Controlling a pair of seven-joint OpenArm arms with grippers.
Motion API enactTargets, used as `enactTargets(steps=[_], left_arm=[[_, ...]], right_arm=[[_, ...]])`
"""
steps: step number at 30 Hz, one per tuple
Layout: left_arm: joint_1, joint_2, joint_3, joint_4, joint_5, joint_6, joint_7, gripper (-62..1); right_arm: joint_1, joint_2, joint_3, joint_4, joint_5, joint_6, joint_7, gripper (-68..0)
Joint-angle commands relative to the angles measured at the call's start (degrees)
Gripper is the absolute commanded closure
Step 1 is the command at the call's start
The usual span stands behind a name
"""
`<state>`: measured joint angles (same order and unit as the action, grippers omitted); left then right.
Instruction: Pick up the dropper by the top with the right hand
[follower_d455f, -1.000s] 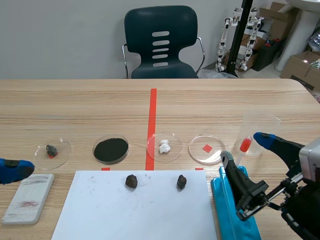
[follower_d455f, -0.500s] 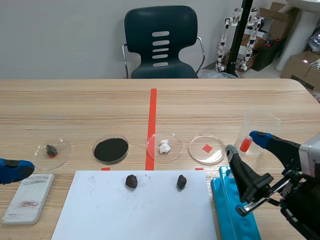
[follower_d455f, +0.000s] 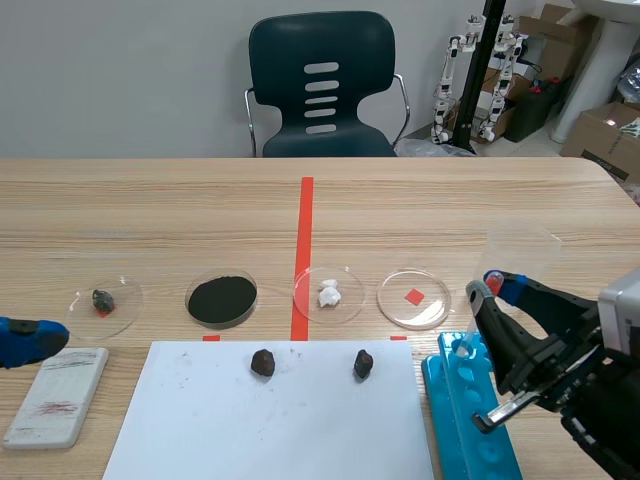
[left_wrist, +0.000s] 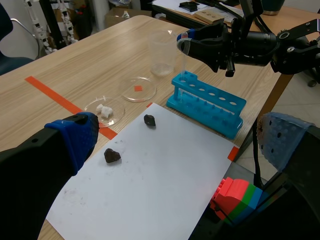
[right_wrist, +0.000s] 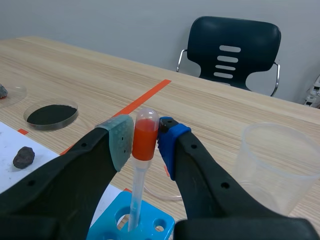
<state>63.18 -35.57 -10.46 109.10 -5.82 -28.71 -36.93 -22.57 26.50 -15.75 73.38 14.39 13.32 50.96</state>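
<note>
You will find the clear plastic dropper with an orange-red bulb (right_wrist: 139, 172) standing close to upright. Its long axis is near vertical, with the bulb uppermost and the tip down in an end hole of the blue plastic test-tube rack (follower_d455f: 450, 400). That hole is at the rack's end farthest from the robot.

Your right gripper (right_wrist: 145, 137) is clamped on the dropper at the bulb, one dotted pad pressed against each side. The stem hangs bare below the fingers. A clear plastic beaker (right_wrist: 275, 160) stands on the table just beyond the rack, apart from the dropper.

Your left gripper (left_wrist: 179, 136) is spread wide and holds nothing, raised above the table's left side.

The surface is a light wood-grain table (follower_d455f: 150, 200) with an orange-red tape line down its middle. A white sheet of paper (follower_d455f: 300, 430) lies beside the rack and carries two dark stones (follower_d455f: 263, 363). Four shallow clear dishes (follower_d455f: 345, 305) sit in a row beyond the sheet.

Behind the far edge stands a dark plastic chair (follower_d455f: 320, 100) against a grey wall (follower_d455f: 120, 80). Cardboard boxes (follower_d455f: 605, 135) stand in the right corner.
</note>
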Motion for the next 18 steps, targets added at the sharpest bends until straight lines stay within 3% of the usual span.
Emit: enactTargets(steps=[1, 6, 18], left_arm=[[0.4, 0.5, 0.2, 0.4, -0.5, -0.2, -0.9, -62.3], [0.4, 0.5, 0.2, 0.4, -0.5, -0.2, -0.9, -62.3], [0.4, 0.5, 0.2, 0.4, -0.5, -0.2, -0.9, -62.3]], right_arm=[[0.7, 0.6, 0.3, 1.1, 0.2, 0.1, 0.8, -11.5], [0.7, 0.6, 0.3, 1.1, 0.2, 0.1, 0.8, -5.8], [0.3, 1.3, 0.3, 2.2, 0.2, 0.1, -1.2, -4.9]])
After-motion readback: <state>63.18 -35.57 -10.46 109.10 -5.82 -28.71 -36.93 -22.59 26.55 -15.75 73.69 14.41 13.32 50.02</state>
